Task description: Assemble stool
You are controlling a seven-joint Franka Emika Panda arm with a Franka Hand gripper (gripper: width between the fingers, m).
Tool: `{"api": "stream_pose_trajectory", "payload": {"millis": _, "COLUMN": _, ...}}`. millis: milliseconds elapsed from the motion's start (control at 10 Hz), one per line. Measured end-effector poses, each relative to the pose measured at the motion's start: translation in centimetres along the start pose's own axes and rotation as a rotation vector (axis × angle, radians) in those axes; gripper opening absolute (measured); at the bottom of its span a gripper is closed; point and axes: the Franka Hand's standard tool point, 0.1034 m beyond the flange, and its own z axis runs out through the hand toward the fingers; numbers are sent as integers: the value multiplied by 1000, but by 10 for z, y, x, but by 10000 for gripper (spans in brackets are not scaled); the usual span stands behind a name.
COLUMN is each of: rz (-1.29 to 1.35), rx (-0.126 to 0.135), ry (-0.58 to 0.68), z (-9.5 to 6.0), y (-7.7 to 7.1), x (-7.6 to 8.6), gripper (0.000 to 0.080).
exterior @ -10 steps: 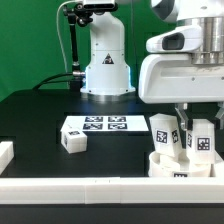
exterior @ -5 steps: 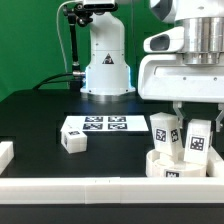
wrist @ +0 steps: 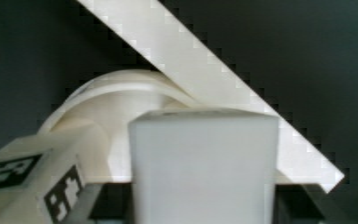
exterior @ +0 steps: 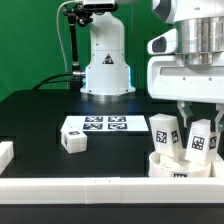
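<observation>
**Claw holds a leg over the seat, low at the exterior view's right**

The gripper (exterior: 200,119) hangs from the big white wrist housing in the upper right of the exterior view. Its fingers (exterior: 184,113) point down and are closed narrowly on the top of the held leg (exterior: 205,141). This white block has its tag facing the camera and leans slightly.

The lower end of the held leg meets the seat (exterior: 178,167), a round white disc at the lower right of the frame. Whether the two touch or a small gap remains cannot be told.

Just beside the held leg, toward the exterior view's left, the standing leg (exterior: 163,133) rises from the seat with a tag on its face.

The loose leg (exterior: 72,142) lies alone on the black table (exterior: 35,120), left of centre in the frame and well apart from the seat. The marker board (exterior: 96,125) lies flat just behind it. The robot base (exterior: 105,62) stands at the upper centre, and a white rail (exterior: 80,189) runs along the bottom edge.

In the wrist view the held leg (wrist: 202,165) fills the middle as a blurred white block. The seat (wrist: 114,105) curves out from behind it, and the rail (wrist: 185,55) crosses slantwise beyond. The fingers themselves are not distinct in this view.
</observation>
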Motion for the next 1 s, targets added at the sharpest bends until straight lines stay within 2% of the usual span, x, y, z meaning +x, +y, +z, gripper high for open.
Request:
{"api": "stream_pose_trajectory", "payload": {"millis": 400, "rz": 294, "rx": 16, "ry": -24, "z": 0, "y": -1, "x": -1, "gripper": 337}}
{"api": "stream_pose_trajectory", "payload": {"millis": 700, "rz": 585, "rx": 37, "ry": -45, "z": 0, "y": -4, "x": -3, "gripper": 337}}
{"api": "stream_pose_trajectory", "payload": {"millis": 800, "rz": 712, "rx": 54, "ry": -53, "z": 0, "y": -4, "x": -2, "gripper": 337}}
{"api": "stream_pose_trajectory", "payload": {"millis": 1000, "rz": 827, "rx": 61, "ry": -74, "z": 0, "y": -3, "x": -1, "gripper": 337}}
